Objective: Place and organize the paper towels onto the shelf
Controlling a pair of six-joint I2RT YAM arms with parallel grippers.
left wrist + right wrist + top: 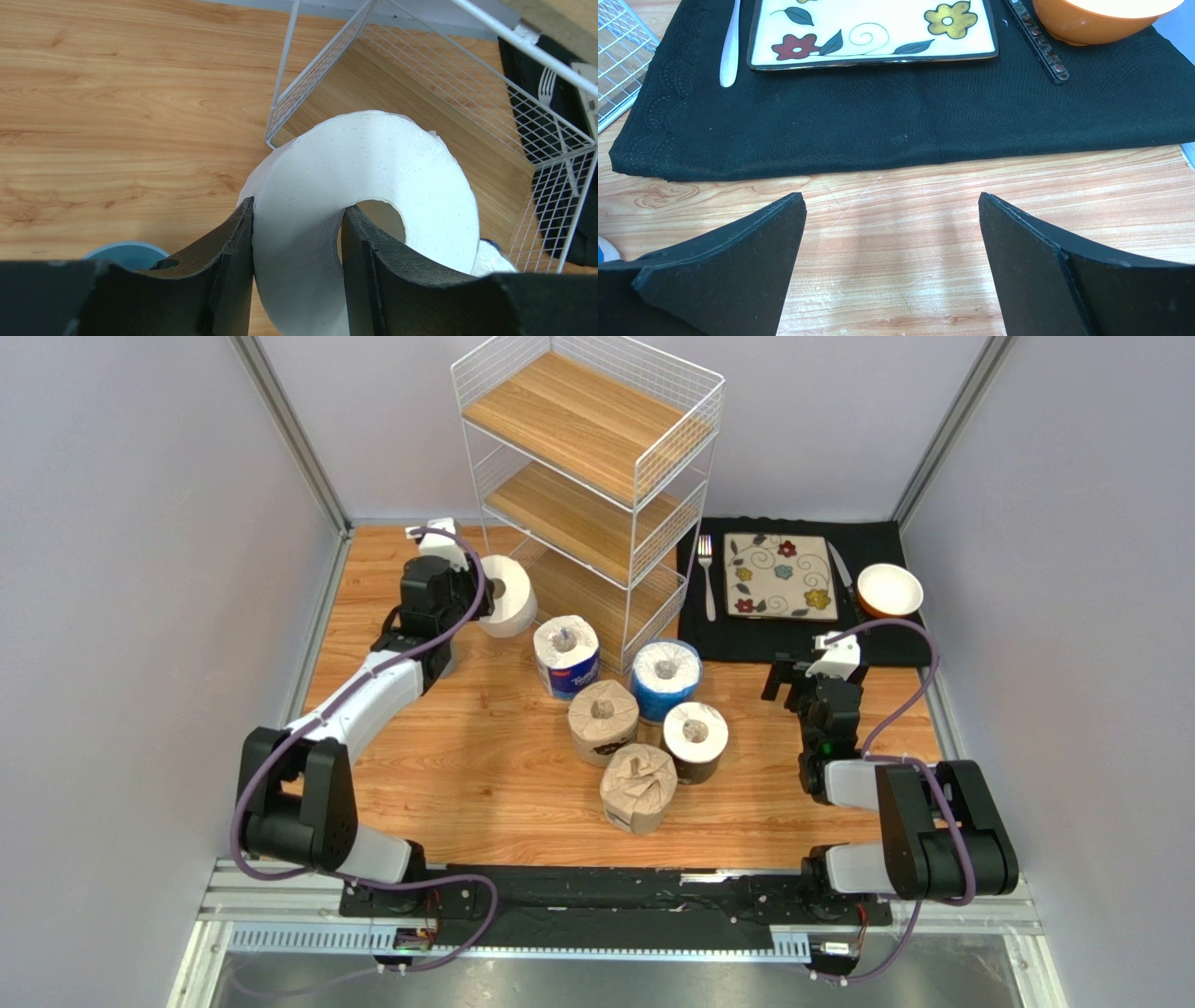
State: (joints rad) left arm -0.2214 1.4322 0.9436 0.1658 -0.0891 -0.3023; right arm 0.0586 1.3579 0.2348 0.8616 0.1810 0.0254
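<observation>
White, faintly dimpled paper around a hollow core: the plain roll (365, 161) is clamped by its wall in the left claw (297, 231), just beside the bottom tier of the shelf (589, 423). Grouped on the table (449, 770) before it stand a blue-labelled roll (567, 655), a blue-wrapped roll (665, 679), a tan roll (603, 721), a crumpled tan roll (638, 787) and a dark-wrapped roll (696, 739). The right claw (892, 238) gapes wide, holding nothing.

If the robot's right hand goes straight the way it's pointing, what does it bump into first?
Probably the black cloth mat. The open right gripper faces its near edge across bare tabletop, with the flowered plate farther back. How low it points is hard to judge.
</observation>
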